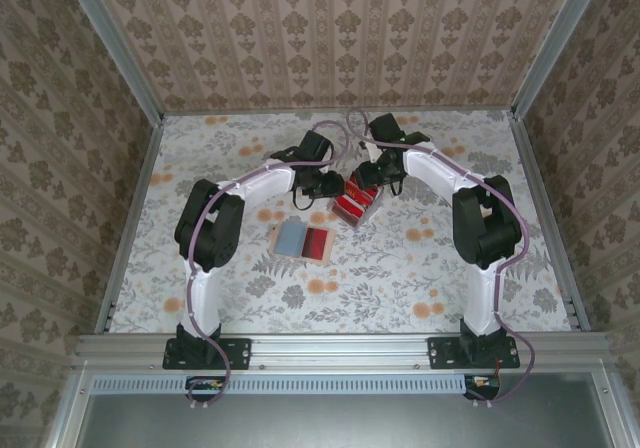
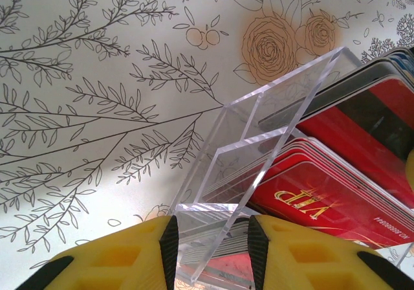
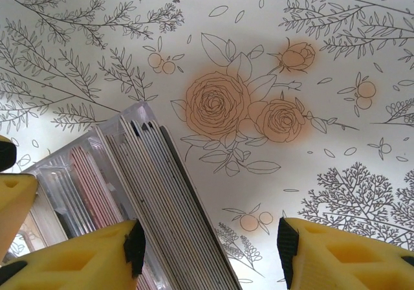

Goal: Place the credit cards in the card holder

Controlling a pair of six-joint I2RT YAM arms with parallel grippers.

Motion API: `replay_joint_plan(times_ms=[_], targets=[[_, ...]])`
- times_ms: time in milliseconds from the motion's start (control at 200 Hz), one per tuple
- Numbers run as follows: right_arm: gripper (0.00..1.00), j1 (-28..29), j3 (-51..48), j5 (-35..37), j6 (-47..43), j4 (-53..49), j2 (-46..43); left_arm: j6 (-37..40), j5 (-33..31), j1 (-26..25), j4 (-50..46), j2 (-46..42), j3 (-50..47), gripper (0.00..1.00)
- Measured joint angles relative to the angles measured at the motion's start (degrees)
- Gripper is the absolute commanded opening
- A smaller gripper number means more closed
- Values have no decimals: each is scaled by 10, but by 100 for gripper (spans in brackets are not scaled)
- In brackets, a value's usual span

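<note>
- The tabletop (image 1: 450, 268) is white, with grey leaves and orange flowers drawn all over it.
- A flat tan card holder (image 1: 278, 240) lies open near the middle of the tabletop. One half looks grey-blue and the other half looks red.
- A clear box (image 2: 272, 102) sits just behind the card holder, a little to the right and not touching it. Red credit cards (image 2: 336, 206) stand packed in a row inside the clear box.

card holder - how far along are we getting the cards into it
Done: hard to tell; the tan card holder lies open showing grey-blue and red faces, possibly cards. In hand: left gripper empty, part open at the edge of the clear stand packed with red credit cards; right gripper open beside that stack. Left: the stack sits in the stand.
</note>
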Motion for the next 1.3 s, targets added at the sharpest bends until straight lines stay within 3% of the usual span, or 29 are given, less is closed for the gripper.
replay_joint_plan(times_ms=[495, 1115, 1300], targets=[[50, 4, -10, 42, -5, 3, -17, 0, 0, -12, 2, 0, 0, 37], [10, 4, -29, 44, -28, 9, -45, 0, 2, -14, -11, 5, -6, 37], [10, 6, -36, 39, -36, 11, -50, 0, 2, -14, -11, 5, -6, 37]])
